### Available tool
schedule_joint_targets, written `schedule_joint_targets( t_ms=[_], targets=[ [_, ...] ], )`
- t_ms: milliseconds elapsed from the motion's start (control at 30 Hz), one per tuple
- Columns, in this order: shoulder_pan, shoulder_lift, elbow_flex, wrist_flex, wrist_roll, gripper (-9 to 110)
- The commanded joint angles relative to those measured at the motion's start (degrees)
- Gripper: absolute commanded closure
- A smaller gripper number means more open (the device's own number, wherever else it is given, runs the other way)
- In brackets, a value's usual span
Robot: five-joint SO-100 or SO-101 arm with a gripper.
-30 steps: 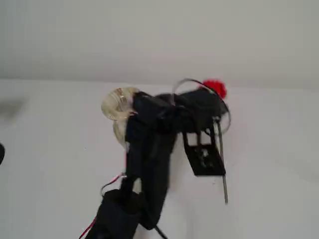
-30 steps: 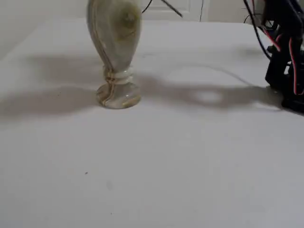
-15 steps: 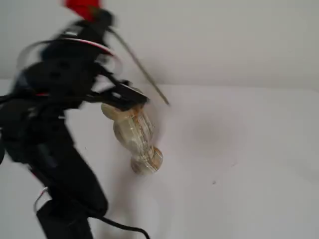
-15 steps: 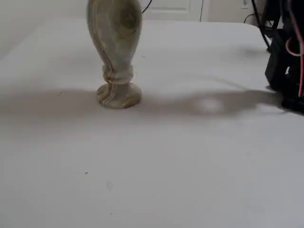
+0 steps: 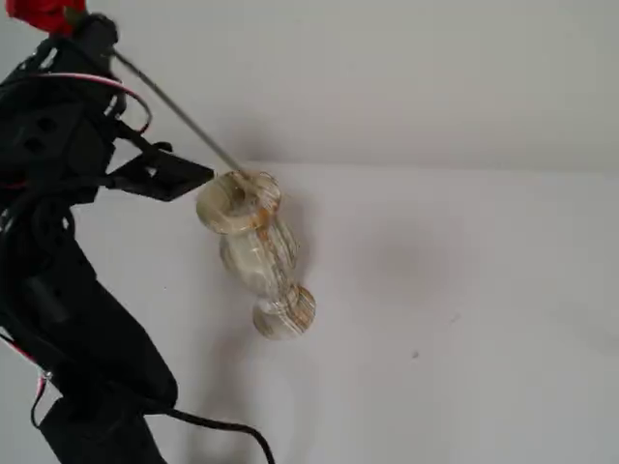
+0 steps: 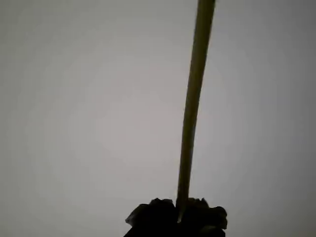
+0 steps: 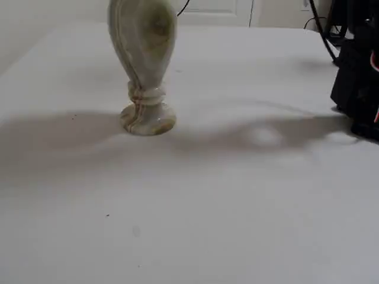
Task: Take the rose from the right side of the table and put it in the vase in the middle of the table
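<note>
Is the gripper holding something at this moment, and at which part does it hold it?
Yes. The gripper holds the rose at the top of its stem, just under the red bloom. The stem's lower tip is at the vase mouth.

My vase [image 5: 253, 247] looks like polished stone, cream marbled with tan and orange streaks, with a soft gloss on its bulging body. The table [image 7: 237, 195] is a smooth, matt white surface. My arm [image 5: 68, 290] is matt black plastic. The rose [image 5: 48, 14] has a thin, smooth grey-green stem and a red, cloth-like bloom.
</note>
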Motion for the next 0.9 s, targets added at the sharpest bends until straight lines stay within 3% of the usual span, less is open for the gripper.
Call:
schedule_joint_targets(
  t_ms=[0,867],
  targets=[
    [-0.3,5.3,-1.4,0.8,1.0,102],
    [8.0,-7.7,-2.0,4.2,1.5,102]
  ],
)
